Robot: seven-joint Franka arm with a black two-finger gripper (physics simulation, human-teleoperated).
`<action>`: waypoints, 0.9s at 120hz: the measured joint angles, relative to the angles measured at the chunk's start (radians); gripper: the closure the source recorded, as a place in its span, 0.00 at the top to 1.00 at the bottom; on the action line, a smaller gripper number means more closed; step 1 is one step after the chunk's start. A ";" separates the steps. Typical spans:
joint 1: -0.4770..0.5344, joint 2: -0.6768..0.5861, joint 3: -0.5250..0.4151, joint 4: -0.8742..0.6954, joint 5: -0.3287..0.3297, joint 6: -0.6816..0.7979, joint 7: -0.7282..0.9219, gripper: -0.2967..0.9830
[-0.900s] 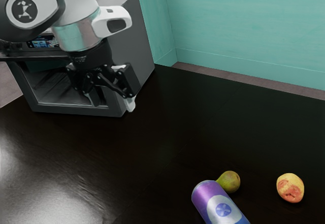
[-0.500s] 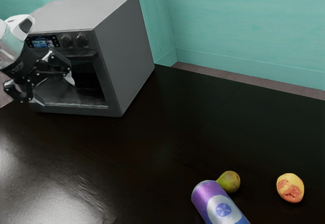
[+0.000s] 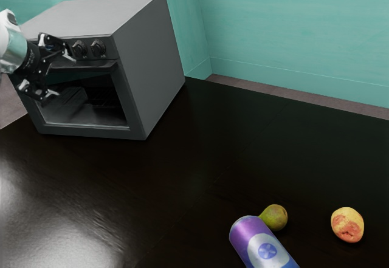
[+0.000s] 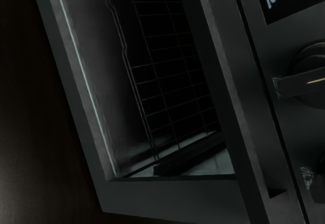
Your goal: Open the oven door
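I am holding the pincer (image 3: pixel 62 75), fingers spread apart, before the oven door (image 3: pixel 85 132), which is standing shut below the control knobs (image 3: pixel 98 48).

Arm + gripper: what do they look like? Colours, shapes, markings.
Arm: rounded white shell, small dark inset near its upper edge, then a smooth silvery band with a teal tint. Gripper: black, angular, two fingers on jointed linkages, pale fingertips. Markings on the black body: too small to read.

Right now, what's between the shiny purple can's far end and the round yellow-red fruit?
A small green pear, nearer the can; the exterior view shows it.
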 joint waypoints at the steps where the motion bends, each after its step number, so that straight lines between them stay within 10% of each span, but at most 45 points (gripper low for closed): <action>1: 0.004 0.002 -0.001 0.000 0.000 0.004 -0.006 0.77; 23: 0.232 0.046 -0.179 0.039 -0.001 0.064 -0.121 0.77; 108: 0.382 0.188 -0.302 0.150 0.008 0.104 -0.285 0.77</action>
